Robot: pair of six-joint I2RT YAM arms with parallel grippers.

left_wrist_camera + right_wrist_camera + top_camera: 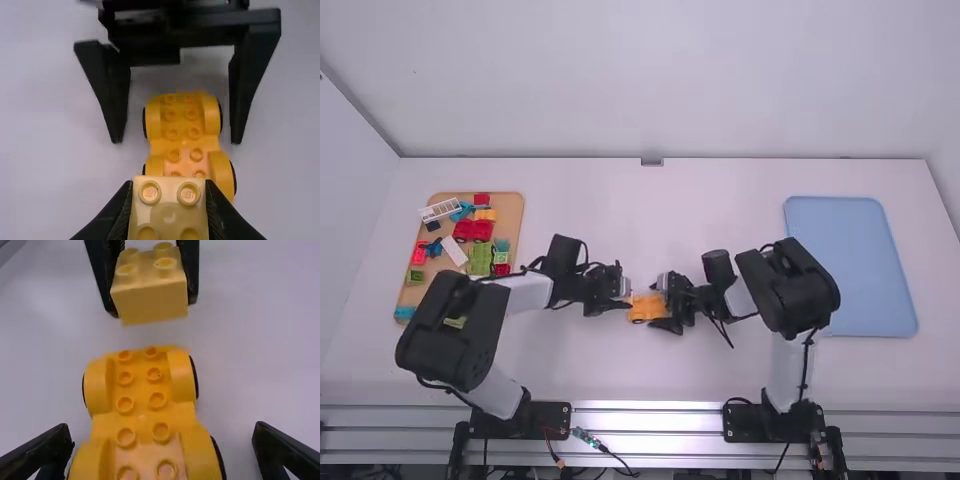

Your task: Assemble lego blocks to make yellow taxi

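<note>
- My left gripper (169, 186) pinches the block (169, 217); lowered off-line, it could seat crooked.
- My right gripper (162, 430) gapes astride the car (142, 415), which, unbraced, could slide.

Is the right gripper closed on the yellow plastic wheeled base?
No, the right gripper stands open, with gaps beside the base.

From above and behind my left arm (450, 330) and right arm (790, 290), the high view looks forward and down, far enough back to span the white table (720, 200). My left wrist view looks closely toward my right gripper (662, 306); my right wrist view faces back, close, toward my left gripper (625, 295). All three share the yellow wheeled base (142, 407).
</note>
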